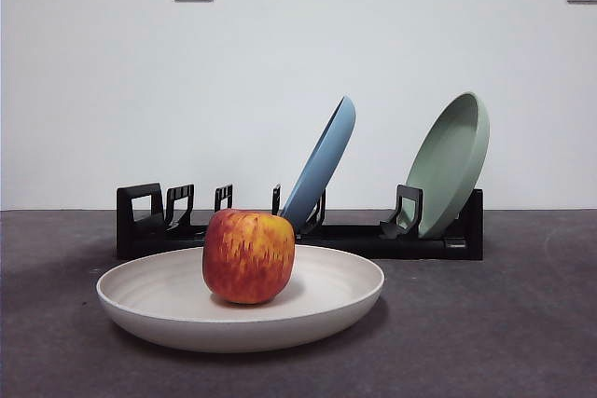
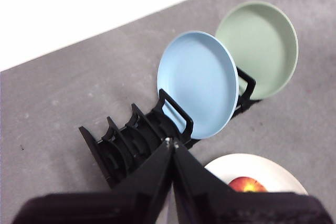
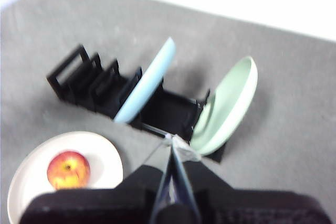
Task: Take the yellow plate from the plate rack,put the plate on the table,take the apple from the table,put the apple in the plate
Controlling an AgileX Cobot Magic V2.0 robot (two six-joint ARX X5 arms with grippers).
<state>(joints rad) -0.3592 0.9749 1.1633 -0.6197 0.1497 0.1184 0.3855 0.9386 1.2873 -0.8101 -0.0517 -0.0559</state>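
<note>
The apple (image 1: 248, 255) sits inside the yellow plate (image 1: 149, 297) on the table (image 1: 522, 323), before the plate rack (image 1: 308, 230) holding a blue plate (image 1: 322, 165) and green plate (image 1: 452, 160). Only my wrist views show my left gripper (image 2: 171, 142) and right gripper (image 3: 169, 139), both clenched empty above.

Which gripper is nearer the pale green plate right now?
Right. The right gripper hangs shut well short of the pale green plate. The left gripper hangs in front of the plate rack, short of the blue plate.
</note>
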